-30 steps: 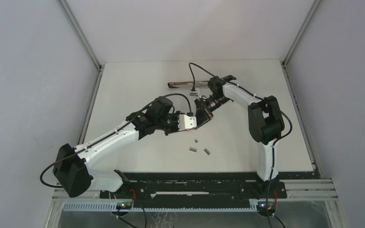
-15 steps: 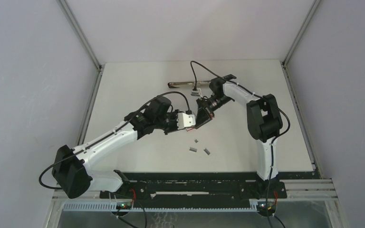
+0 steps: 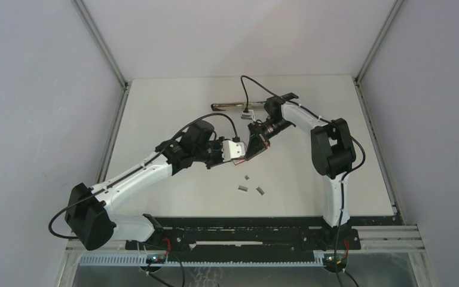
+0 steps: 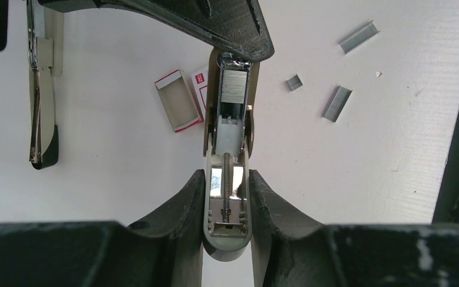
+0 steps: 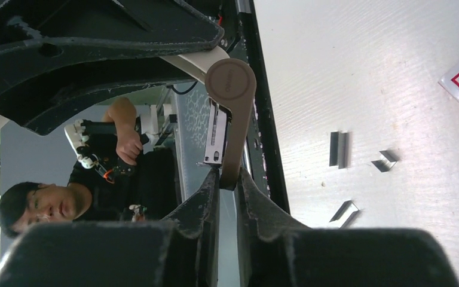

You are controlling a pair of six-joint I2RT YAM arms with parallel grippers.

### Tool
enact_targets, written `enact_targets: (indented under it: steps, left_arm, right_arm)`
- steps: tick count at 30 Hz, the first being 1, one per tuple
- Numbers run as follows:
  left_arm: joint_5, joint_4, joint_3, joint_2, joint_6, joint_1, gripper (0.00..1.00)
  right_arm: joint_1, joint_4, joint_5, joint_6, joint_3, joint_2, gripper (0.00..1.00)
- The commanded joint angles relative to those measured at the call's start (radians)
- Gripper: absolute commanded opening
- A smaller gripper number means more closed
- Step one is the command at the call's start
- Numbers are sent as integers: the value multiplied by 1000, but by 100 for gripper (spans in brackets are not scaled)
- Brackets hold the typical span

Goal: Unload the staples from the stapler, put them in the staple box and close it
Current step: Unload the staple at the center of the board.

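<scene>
Open stapler held from both ends.
Left tool clamps its base, right tool pinches its tan arm; loose staples lie on the desk at five o'clock.

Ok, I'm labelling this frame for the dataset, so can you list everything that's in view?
held stapler: one, beige, open, above the table between both grippers.
magazine staples: one grey strip, in the held stapler's open channel.
loose staples: three short grey strips, on the table nearer the arm bases.
second stapler: one, beige and dark, lying at the table's far side.
box: one, red-and-white, open, on the table beside the held stapler.
table: one, white.
person: one, dark top, beyond the table, right wrist view only.
left gripper: black, shut on the held stapler's base.
right gripper: black, pinching the held stapler's beige top arm.
</scene>
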Motion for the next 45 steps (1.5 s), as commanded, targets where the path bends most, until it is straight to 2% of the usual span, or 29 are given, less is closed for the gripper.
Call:
enact_targets:
  steps: [1, 5, 11, 17, 21, 27, 35, 45]
  left_arm:
    - [37, 38, 3, -34, -25, 4, 11]
    - [45, 38, 5, -36, -32, 4, 34]
    - [74, 32, 8, -41, -42, 6, 68]
    - [116, 20, 25, -35, -70, 19, 87]
    - [234, -11, 78, -7, -142, 79, 100]
    - [433, -162, 244, 134, -219, 177, 100]
    - [616, -348, 427, 346, -236, 221, 100]
    - [732, -540, 548, 503, -117, 225, 97]
  right_arm:
    - [-7, 54, -22, 43, 10, -21, 5]
    - [-10, 67, -4, 57, 8, -22, 0]
    - [-13, 96, 31, 78, 2, -43, 0]
    - [-13, 110, 61, 84, -6, -63, 0]
    - [-11, 128, 91, 78, -20, -82, 0]
    - [10, 141, 137, 51, -31, -118, 0]
    - [38, 145, 157, 26, -41, -147, 0]
    - [55, 122, 145, -20, -39, -174, 0]
